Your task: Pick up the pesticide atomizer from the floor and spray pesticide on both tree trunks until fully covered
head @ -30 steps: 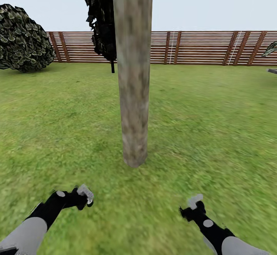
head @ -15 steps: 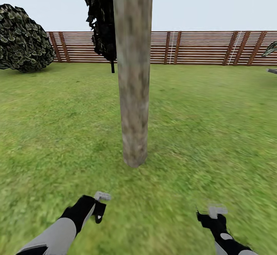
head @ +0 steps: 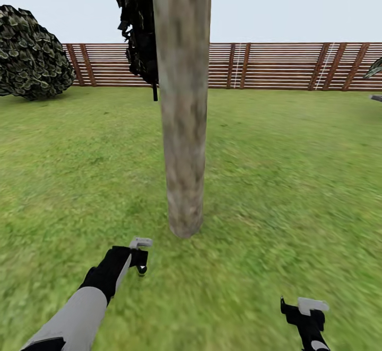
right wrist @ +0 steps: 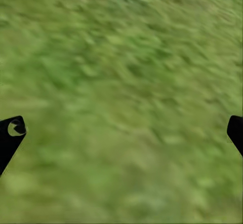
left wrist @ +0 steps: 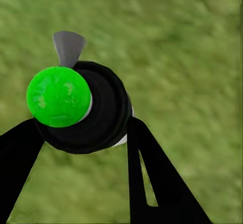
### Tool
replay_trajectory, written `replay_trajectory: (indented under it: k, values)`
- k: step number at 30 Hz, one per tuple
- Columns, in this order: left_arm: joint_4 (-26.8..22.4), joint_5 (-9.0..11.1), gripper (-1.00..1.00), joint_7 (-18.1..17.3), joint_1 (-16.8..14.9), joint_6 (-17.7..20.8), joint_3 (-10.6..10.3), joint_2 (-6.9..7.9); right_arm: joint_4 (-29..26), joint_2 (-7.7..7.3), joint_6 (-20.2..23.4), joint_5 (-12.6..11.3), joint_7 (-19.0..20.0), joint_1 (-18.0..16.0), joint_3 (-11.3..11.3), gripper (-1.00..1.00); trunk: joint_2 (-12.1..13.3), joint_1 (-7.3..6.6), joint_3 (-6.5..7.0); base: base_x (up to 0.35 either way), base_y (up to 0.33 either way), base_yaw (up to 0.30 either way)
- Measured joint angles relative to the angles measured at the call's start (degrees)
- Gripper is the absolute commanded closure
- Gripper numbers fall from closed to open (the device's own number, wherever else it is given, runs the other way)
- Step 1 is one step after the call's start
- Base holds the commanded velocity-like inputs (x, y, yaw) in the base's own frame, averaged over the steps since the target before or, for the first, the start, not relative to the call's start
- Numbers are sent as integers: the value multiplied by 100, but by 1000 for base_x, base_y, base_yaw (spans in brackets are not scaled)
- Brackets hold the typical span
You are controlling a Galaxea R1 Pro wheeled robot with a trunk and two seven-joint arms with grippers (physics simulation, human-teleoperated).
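A thick grey-brown tree trunk (head: 183, 128) rises from the lawn straight ahead of me. My left gripper (head: 139, 260) reaches toward its base and stops a short way in front of it. In the left wrist view the left gripper (left wrist: 81, 127) is shut on the pesticide atomizer (left wrist: 96, 112), a dark round bottle with a bright green cap and a grey nozzle, above grass. My right gripper (head: 305, 316) hangs low at the right, well clear of the trunk. In the right wrist view the right gripper (right wrist: 124, 133) is open over bare grass.
Dark jagged foliage (head: 138, 22) hangs just behind the trunk on its left. A round bush (head: 32, 54) stands at the far left. A brown slat fence (head: 276, 64) closes the lawn (head: 297, 170) at the back. Open grass lies on both sides of the trunk.
My left arm has stretched forward toward the trunk's base. My right arm has drawn back and down toward the lower right. The view has shifted only slightly.
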Motion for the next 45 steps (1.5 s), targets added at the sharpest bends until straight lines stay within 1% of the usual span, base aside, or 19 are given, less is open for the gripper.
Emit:
replay_trajectory:
  k: [5, 14, 24, 28, 29, 31, 34, 35, 36, 37, 40, 43, 44, 45]
  values:
    - [-82, 9, 100, -6, 2, 5, -5, -13, 5, 3, -2, -5, -3, 5, 1, -100, 0, 1, 0, 239, -223, 0]
    - [-85, 9, 100, -6, 2, 7, -13, -23, 5, 13, -3, -5, -9, 12, 0, -100, 0, 4, 0, 15, -321, -23]
    - [-94, 9, 100, -6, 2, 6, 9, -14, 5, 22, -2, -9, -9, 12, 1, -100, 0, 3, 0, -28, -326, -255]
    - [-94, 6, 100, 5, 1, 21, 18, -10, 3, 22, 1, -11, -5, 14, 1, -100, 0, 3, 0, 39, -113, -234]
    - [-94, 7, 100, 5, 1, 95, 23, -12, 4, 22, 3, -13, -2, 13, 1, -100, 0, 3, -1, 6, -14, -55]
    - [-103, 10, 100, 3, -9, 371, 32, -18, 4, 23, 3, -14, -1, 13, 0, -100, 0, 4, -1, 1, -3, -14]
    - [-129, 7, 100, 0, -80, 547, 30, -12, 4, 23, 1, -14, -1, 13, 0, -100, 0, 4, 0, 0, -1, -4]
    - [-137, 1, 100, -1, -89, 632, 28, 5, 5, 23, 1, -14, -1, 13, 0, -100, 0, 4, 0, 0, 0, 0]
    - [-304, -53, 100, -1, -83, 877, 60, 75, 5, 23, 1, -14, -1, 12, 1, -100, 0, 3, 0, 0, 0, 0]
    - [-392, -17, 100, -3, -63, 929, 78, 94, 4, 23, 1, -14, -1, 13, 0, -100, 0, 3, 0, -83, 0, 0]
    - [-603, -16, 100, -3, -20, 996, 90, 109, 4, 23, 1, -14, -1, 13, 0, -100, 0, 6, -1, -236, 0, 0]
    - [-661, 10, 100, 10, -74, 1015, 66, 15, 4, 23, 1, -11, -1, 13, 0, -100, 1, 7, -1, -271, 0, 0]
    - [-670, 31, 100, 14, -91, 1021, 58, -49, 4, 23, 1, -8, -1, 13, 0, -100, 0, 5, 0, -93, 0, 0]
    - [-683, 4, 100, 19, -101, 1032, 54, -79, 4, 23, 1, -10, -1, 13, 0, -100, 0, 5, 0, -31, 0, 0]
